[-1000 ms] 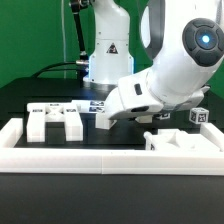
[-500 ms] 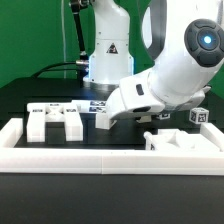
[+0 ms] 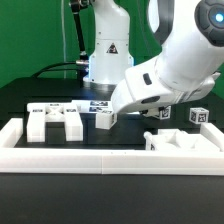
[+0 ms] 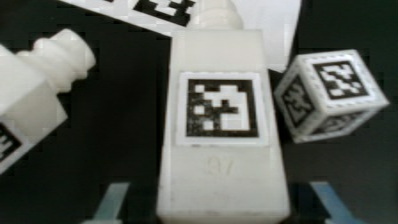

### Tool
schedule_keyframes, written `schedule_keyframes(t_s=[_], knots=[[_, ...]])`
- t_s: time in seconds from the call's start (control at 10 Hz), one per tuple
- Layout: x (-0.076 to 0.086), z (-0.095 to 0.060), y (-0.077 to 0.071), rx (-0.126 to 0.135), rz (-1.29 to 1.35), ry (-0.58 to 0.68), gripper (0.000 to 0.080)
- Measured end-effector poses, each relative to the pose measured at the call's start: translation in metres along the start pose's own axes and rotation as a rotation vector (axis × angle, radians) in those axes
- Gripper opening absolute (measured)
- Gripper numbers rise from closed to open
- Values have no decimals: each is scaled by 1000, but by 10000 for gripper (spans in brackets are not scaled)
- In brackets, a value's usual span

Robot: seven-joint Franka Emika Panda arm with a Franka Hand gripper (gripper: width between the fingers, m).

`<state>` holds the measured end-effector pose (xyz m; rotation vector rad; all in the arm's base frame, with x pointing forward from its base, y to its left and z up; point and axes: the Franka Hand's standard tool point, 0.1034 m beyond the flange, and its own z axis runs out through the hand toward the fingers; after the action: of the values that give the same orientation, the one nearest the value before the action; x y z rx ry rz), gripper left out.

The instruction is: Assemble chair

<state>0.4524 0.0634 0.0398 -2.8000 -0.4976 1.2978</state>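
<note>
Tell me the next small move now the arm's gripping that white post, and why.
Probably a short straight lift. The gripper is shut on the white post, and a ridged-end part and a tagged block lie close on either side, so sliding sideways risks knocking them.

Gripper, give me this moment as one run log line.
gripper: shut on chair post | chair post: tag faces wrist camera | small tagged block: loose beside post | assembly: pieces lie unjoined
</note>
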Motion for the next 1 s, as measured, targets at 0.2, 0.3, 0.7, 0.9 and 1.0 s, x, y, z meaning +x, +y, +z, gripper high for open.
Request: schedule_keyframes(t_s=[0.2, 0.3, 0.7, 0.9, 1.0], knots=[[9, -17, 2, -12, 0, 65, 291], [7, -12, 1, -10, 0, 55, 291], [4, -49, 8, -37, -4, 241, 291], [0, -76, 12, -64, 0, 371, 291], [-1, -81, 11, -70, -1, 407, 291]])
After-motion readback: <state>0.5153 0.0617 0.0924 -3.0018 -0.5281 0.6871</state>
